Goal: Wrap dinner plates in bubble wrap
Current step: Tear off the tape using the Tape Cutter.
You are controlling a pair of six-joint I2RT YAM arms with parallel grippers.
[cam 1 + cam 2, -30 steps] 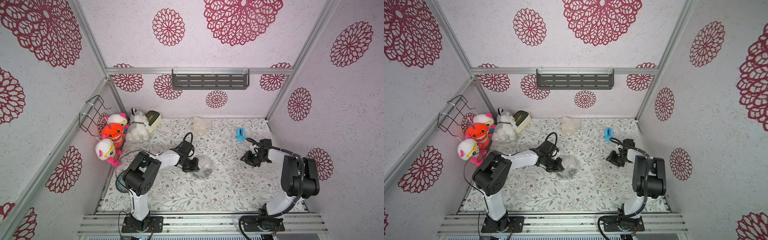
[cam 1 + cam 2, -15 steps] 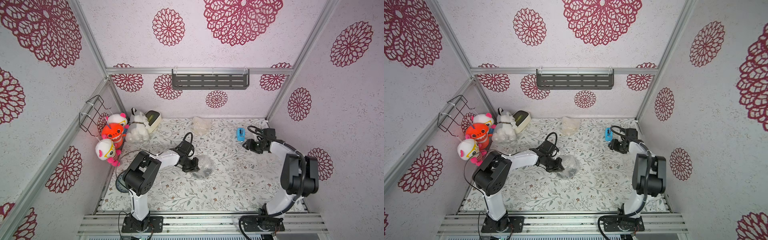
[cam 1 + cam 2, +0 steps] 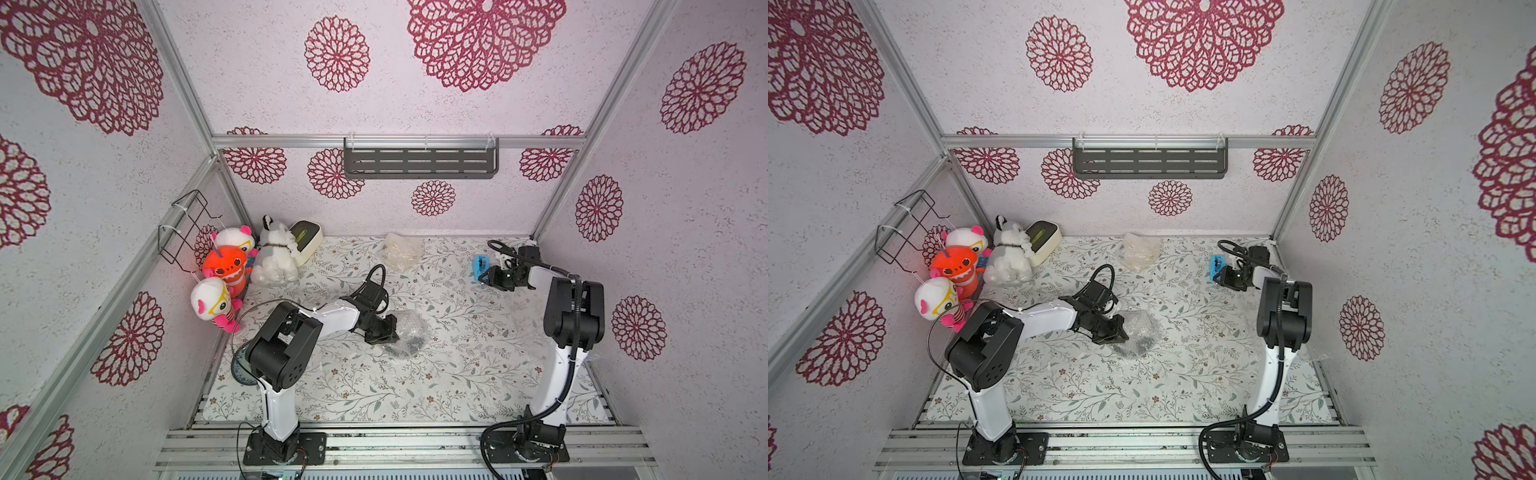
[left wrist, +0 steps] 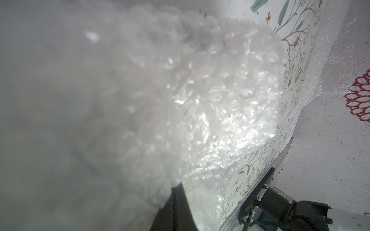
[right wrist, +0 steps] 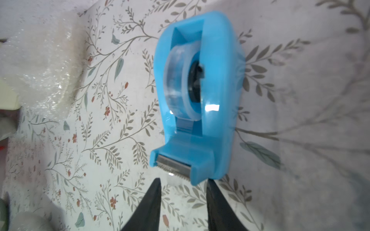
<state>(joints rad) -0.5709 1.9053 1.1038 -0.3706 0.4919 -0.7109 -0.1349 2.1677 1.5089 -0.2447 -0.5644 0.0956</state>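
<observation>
Wrapping in progress: left tool (image 3: 384,332) clamped on the bubble wrap (image 3: 411,326) around the black plate (image 3: 409,347) at the centre of the table (image 3: 457,374); right tool (image 5: 183,186), jaws apart, at the tape dispenser (image 5: 218,80), taping apparently pending; wrapped bundle (image 3: 401,251) behind, grey plate (image 3: 239,369) bare.

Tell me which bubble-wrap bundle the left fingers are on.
The mid-table bundle, something dark showing through; the left gripper has its fingers shut on its edge. The paler back-wall bundle lies alone.

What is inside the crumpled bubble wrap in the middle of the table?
Through the bubble wrap something dark shows, likely the black plate. Its full outline is hidden by the crinkled plastic.
</observation>
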